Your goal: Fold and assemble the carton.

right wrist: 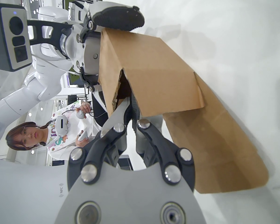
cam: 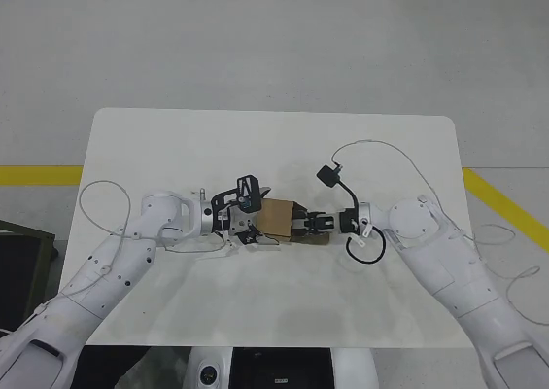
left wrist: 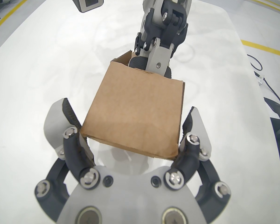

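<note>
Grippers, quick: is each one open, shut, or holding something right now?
Left gripper: open, a finger on either side of the carton.
Right gripper: pinched shut on a carton wall at its open end.

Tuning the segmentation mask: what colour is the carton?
The carton is plain brown cardboard with no print; it shows clearest in the left wrist view.

1. The carton [cam: 276, 218] is plain brown corrugated cardboard, folded into a box-shaped sleeve with a flat, smooth top panel.
2. One end stands open, and a long flap with rounded corners sticks out of it, unfolded.
3. It is held up above the middle of the worktop. The left gripper [left wrist: 129, 107] has its jaws against the corners of one end, and the right gripper [right wrist: 130, 101] pinches a wall at the open end.
</note>
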